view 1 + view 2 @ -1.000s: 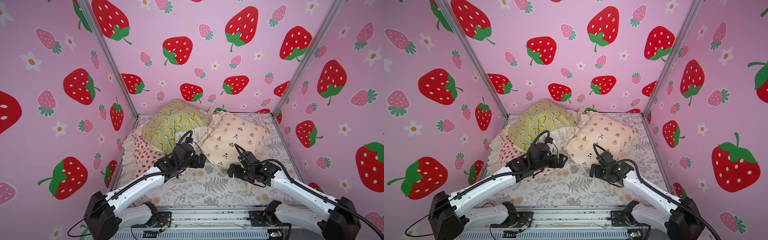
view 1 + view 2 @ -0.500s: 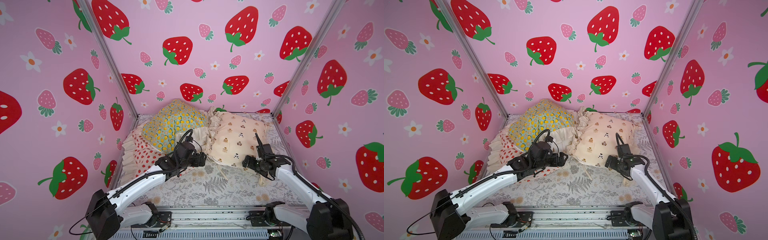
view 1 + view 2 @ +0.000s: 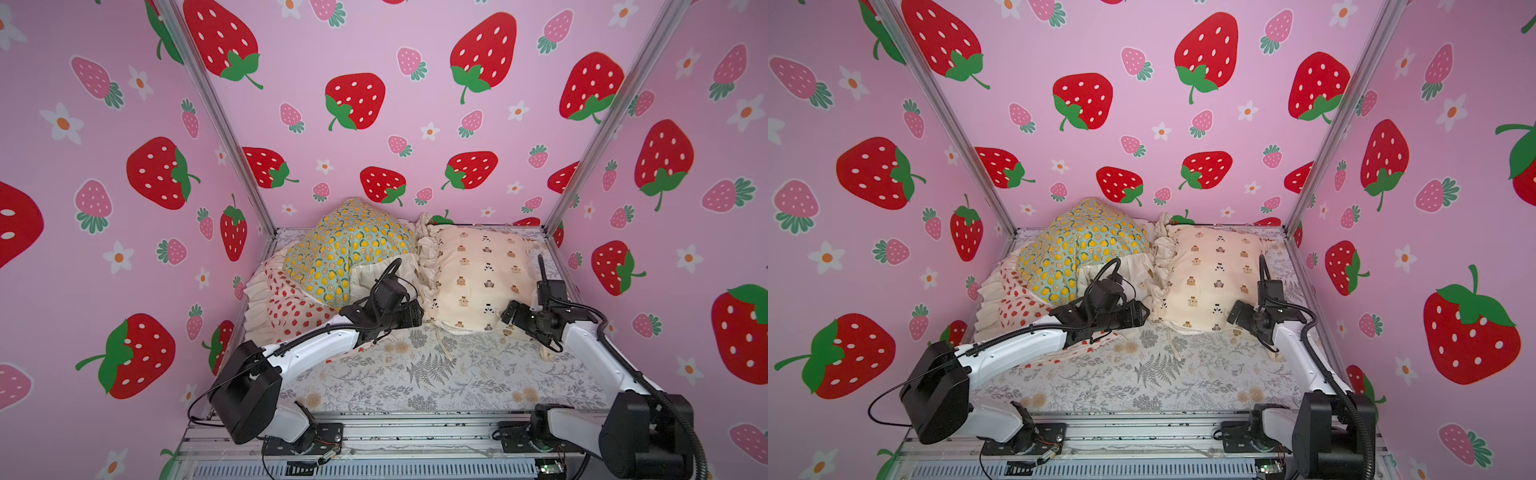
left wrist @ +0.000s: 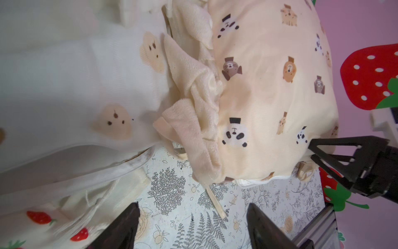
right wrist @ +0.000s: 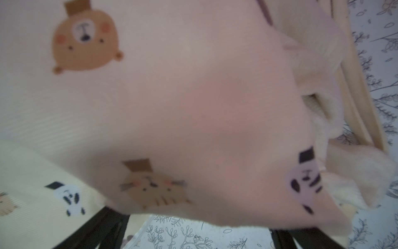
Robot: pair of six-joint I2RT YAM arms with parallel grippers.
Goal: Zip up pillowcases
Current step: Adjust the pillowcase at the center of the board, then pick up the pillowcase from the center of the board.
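The cream pillowcase with small bears (image 3: 478, 274) lies at the back right on the fern-print sheet (image 3: 436, 374). The mint lemon pillowcase (image 3: 353, 245) is piled at the back left on the red strawberry pillowcase (image 3: 286, 307). A white bear-head pillowcase (image 4: 86, 86) lies beside the cream one's ruffle (image 4: 193, 107). My left gripper (image 3: 415, 318) (image 4: 191, 212) hovers open over the sheet, just short of that ruffle, holding nothing. My right gripper (image 3: 509, 313) is open at the cream pillowcase's front right edge; in the right wrist view that fabric (image 5: 193, 97) hangs over its spread fingers (image 5: 103, 226).
Pink strawberry-print walls close in the left, back and right sides, with metal posts (image 3: 216, 112) at the back corners. A metal rail (image 3: 395, 436) carrying both arm bases runs along the front. A loose cream tie (image 4: 215, 202) trails from the cream pillowcase onto the sheet.
My right arm has swung from the front middle to the right side. The cream pillowcase has turned from a diagonal tilt to lie squarer at the back right. The left jaws have narrowed slightly.
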